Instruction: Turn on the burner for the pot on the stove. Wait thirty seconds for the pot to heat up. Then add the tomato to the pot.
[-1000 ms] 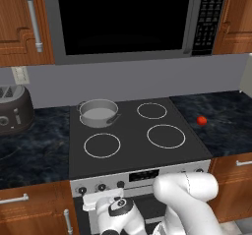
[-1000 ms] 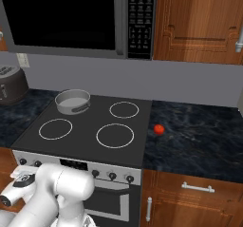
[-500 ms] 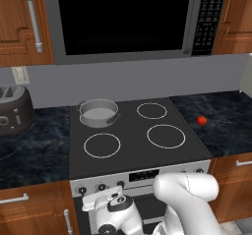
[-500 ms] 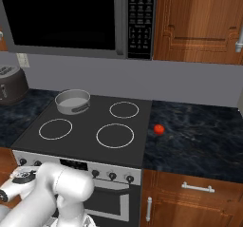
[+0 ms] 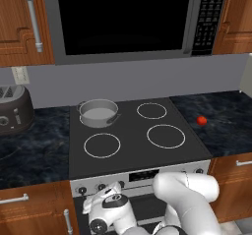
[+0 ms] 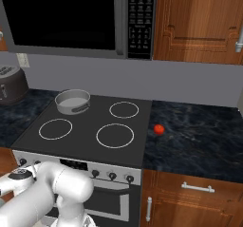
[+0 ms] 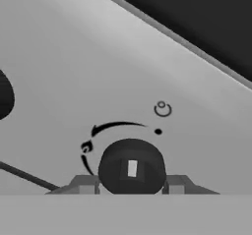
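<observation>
Your claw [image 7: 131, 182] is clamped on a black knob [image 7: 131, 166] on the stove's [image 5: 133, 145] silver front panel, one finger [image 7: 87, 185] on each side of it; the white mark on the knob points straight up in the hand view. From the left base camera, the pot [image 5: 98, 112] sits on the back-left ring, about 10 o'clock from the cooktop's middle. The tomato [image 5: 202, 120] is off on the dark counter [image 5: 224, 126] at roughly 3 o'clock, well apart from the pot.
</observation>
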